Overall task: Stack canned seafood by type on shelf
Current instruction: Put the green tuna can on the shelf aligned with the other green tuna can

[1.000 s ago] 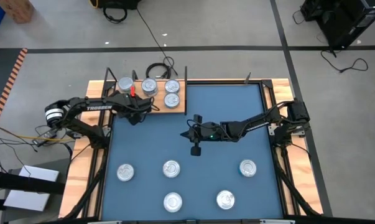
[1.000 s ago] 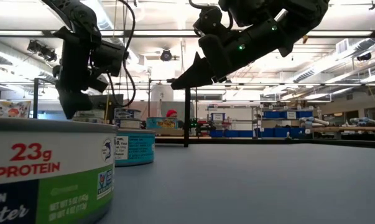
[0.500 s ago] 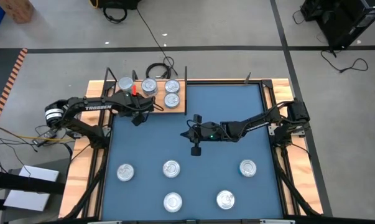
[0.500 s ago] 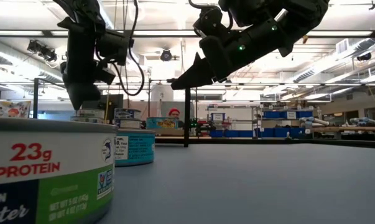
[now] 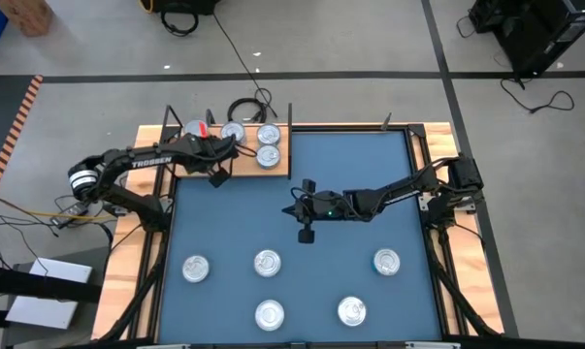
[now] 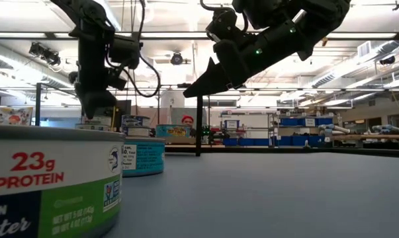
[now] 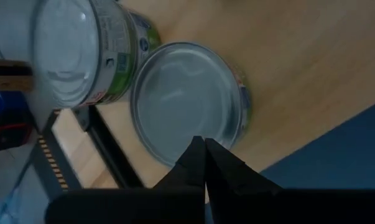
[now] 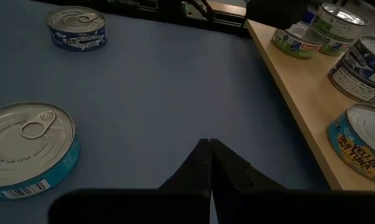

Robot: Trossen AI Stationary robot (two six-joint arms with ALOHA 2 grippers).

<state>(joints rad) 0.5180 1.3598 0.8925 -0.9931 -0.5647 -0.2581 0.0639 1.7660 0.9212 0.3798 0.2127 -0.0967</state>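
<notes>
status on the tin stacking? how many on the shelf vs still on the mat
Done: at least four round silver tins sit on the light-brown wooden shelf, e.g.; the left arm may hide more. In hand: nothing. The left gripper is shut and empty at the shelf's front edge; the right gripper is shut above the blue mat. Left: five tins on the mat, e.g..
</notes>
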